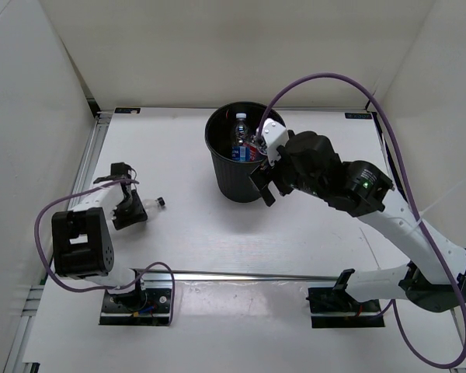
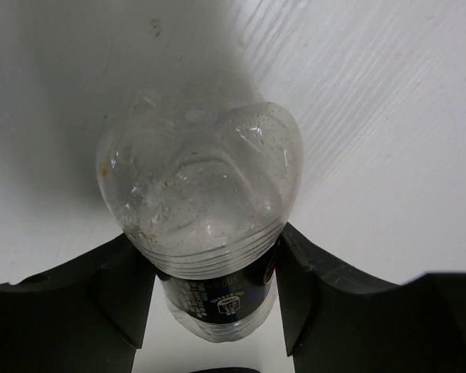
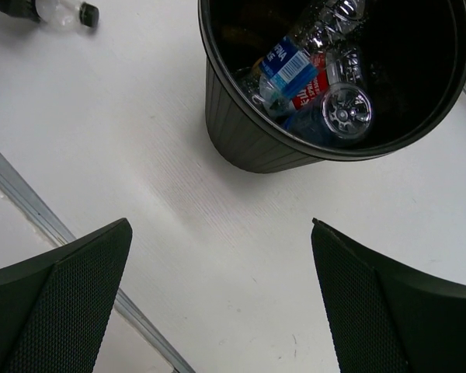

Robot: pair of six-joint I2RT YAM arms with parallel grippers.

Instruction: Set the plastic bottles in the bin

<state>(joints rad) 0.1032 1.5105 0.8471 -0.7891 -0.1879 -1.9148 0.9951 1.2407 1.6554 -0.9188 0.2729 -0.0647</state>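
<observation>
Black bin (image 1: 234, 185): several bottles (image 3: 295, 74) inside.
Dark-label bottle (image 2: 202, 186): lying on bench (image 1: 186, 241), clamped in left tool (image 2: 213, 249), undelivered.
Right tool (image 3: 221, 233): apart, empty.

Upright black bin (image 1: 233, 177) holds bottles (image 3: 291, 66); dark-labelled bottle (image 1: 150, 206) lies outside.

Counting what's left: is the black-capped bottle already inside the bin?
No, the black-capped bottle lies on the table at the left gripper, well left of the bin.
</observation>
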